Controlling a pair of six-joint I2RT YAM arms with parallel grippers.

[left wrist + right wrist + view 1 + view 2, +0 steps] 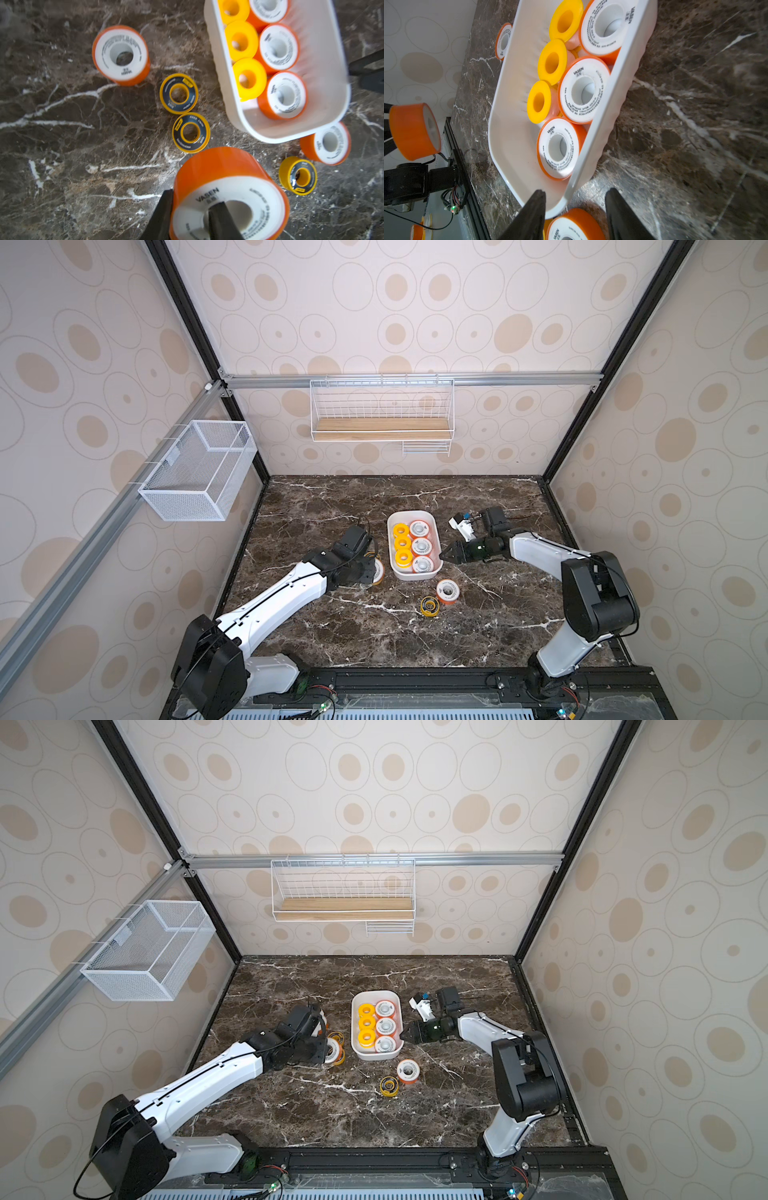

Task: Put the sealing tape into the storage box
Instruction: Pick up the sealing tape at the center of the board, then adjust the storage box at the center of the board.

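Marble table [374,635]: fills the lower middle of both top views.

Storage box [414,575]: centre of frame, on the marble, its long side running up the picture. Inside are three plain yellow spools [402,543] in the left column and three orange white-faced spools [421,546] in the right column, all face up.

My left gripper [193,199]: just left of the box in the top views. It pinches a held orange spool [224,164] by its wall, one finger down the core and one outside.

My right gripper [575,191]: at the box's lower right corner. Fingers are spread, with the corner rim between them. I cannot tell whether they touch it.

Loose on the marble:
- Below the box: a loose orange spool [446,591], with a dark-faced yellow spool [429,605] just beside it.
- Left of the box: a pair of dark-faced spools [178,93] just beside each other, and a far orange spool [120,55] standing apart.
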